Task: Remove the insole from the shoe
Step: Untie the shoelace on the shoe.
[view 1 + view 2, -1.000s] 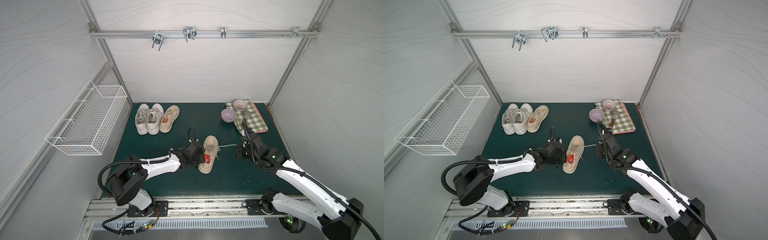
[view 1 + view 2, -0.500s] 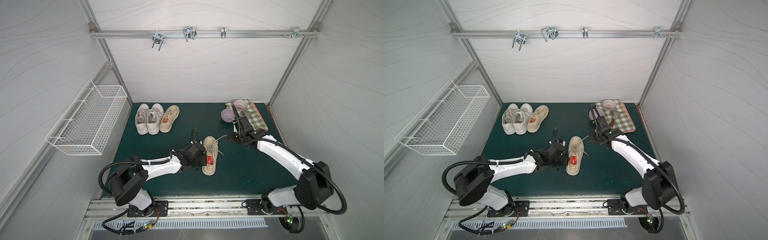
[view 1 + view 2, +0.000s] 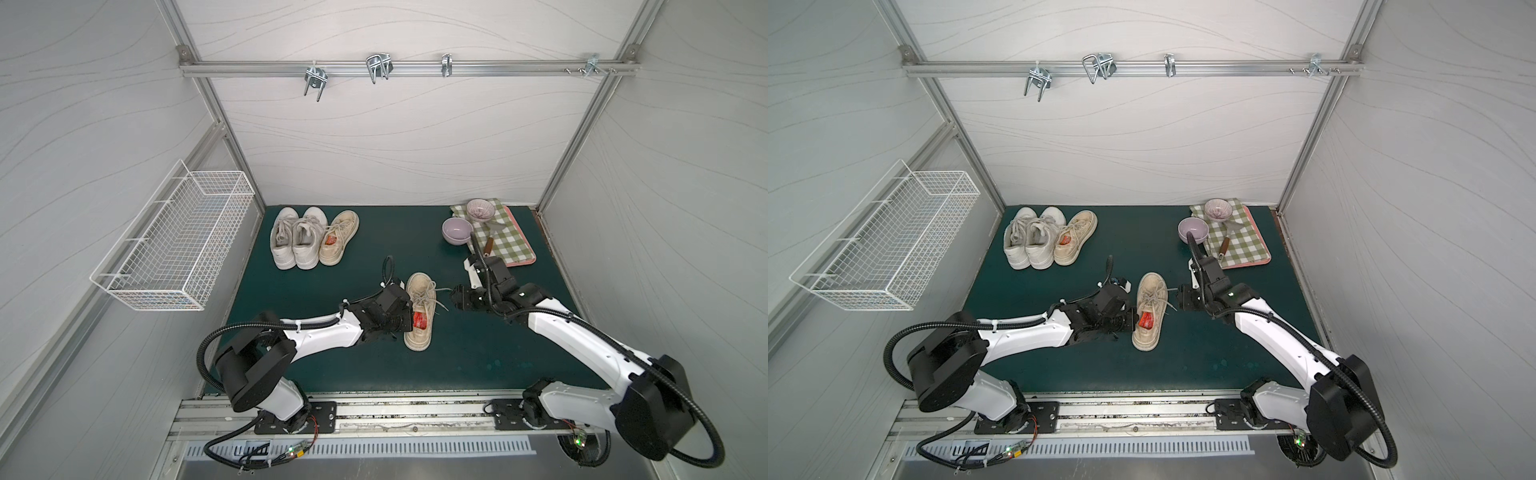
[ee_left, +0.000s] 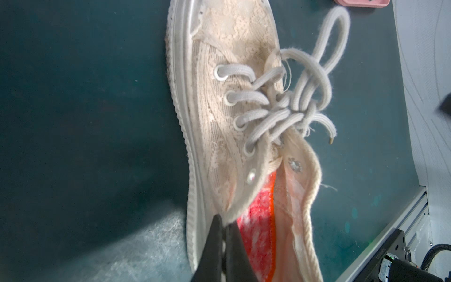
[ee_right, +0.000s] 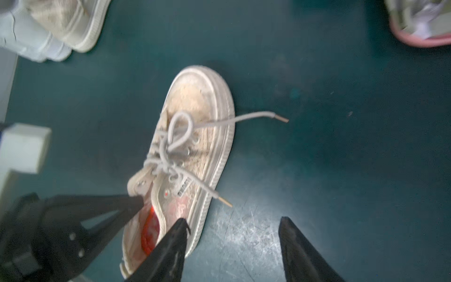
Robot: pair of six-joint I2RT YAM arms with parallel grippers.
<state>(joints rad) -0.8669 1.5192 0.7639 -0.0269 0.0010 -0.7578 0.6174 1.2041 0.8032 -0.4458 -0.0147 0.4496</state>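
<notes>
R pincer [image 5: 233,219] dropped the lace [image 5: 239,118]; jaws were apart, empty, just right of shoe [image 3: 419,311] mid-worktop [image 3: 478,353]. L pincer [image 4: 224,225] stayed clamped on shoe's left collar. Insole [image 3: 419,323] still inside. Lace still looked knotted, so another lace pull next IMO.

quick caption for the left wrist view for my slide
Left pincer pinching the collar of the beige shoe on the green mat, red insole visible inside.
</notes>
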